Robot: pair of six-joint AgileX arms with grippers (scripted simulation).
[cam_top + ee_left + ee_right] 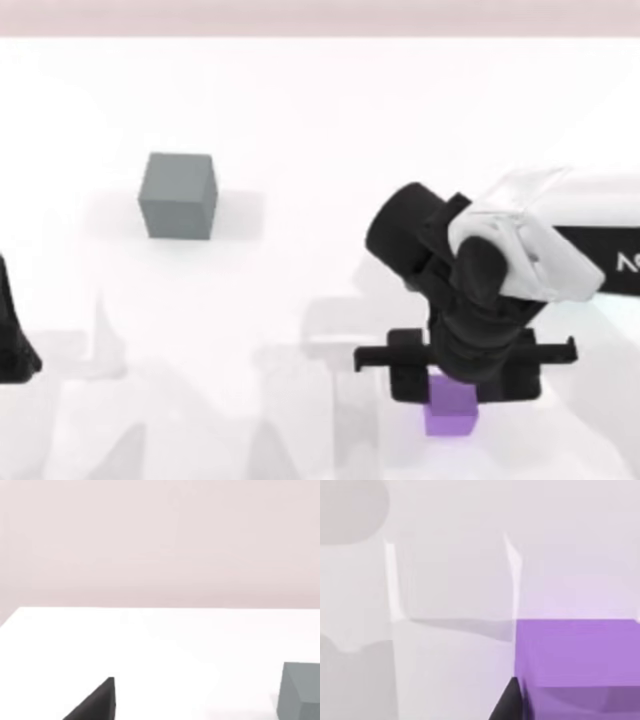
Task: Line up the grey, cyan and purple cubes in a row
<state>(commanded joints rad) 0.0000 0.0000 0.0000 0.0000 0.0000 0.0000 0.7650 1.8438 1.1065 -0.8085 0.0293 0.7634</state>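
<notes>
Purple first: the small matte light-purple cube (450,411) sits near the front edge of the white tabletop (300,120), right of centre, with my right gripper (452,385) directly over its far side. From above, the gripper's black body covers most of the fingers, so I cannot tell whether the jaws are apart or already clamped on the cube. The right wrist view shows the purple cube (575,652) very close, filling the lower corner, with one dark fingertip (510,702) just beside its edge.

I judge the step in hand to be the grasp of this cube. To do it well, the jaws should straddle two opposite flat faces squarely, centred on the cube, and come low enough to grip its middle instead of pinching a top edge. A cube this small could twist or squirt out if caught off-centre.

Farther back and well to the left stands the large matte mid-grey cube (179,195), untouched and well apart from the purple one; a corner of it shows in the left wrist view (300,692). My left gripper (15,330) rests parked at the left edge. No cyan cube shows in any view.
</notes>
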